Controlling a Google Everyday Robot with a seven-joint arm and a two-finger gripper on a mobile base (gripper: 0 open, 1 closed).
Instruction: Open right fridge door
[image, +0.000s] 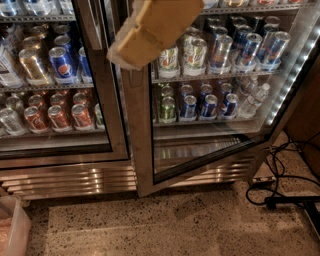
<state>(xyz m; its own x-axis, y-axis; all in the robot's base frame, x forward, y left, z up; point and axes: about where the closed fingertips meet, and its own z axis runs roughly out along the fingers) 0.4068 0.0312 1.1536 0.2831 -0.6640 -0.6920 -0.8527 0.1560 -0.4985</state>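
Note:
The right fridge door (141, 150) is a glass panel in a wide steel frame. It stands ajar, its left edge swung out towards me and its bottom rail running at a slant. Green, blue and silver cans (197, 102) show through it. My gripper (150, 30), a tan padded block, hangs at the top centre in front of the door's left upright. It is open and holds nothing. The twin left door (107, 100) sits shut over Pepsi and red cans (60, 115).
Black cables (280, 185) and a plug lie on the speckled floor at the right. A brown panel (307, 110) stands beside the open door. A translucent bin (12, 230) sits at the lower left. A steel grille (70, 180) runs under the doors.

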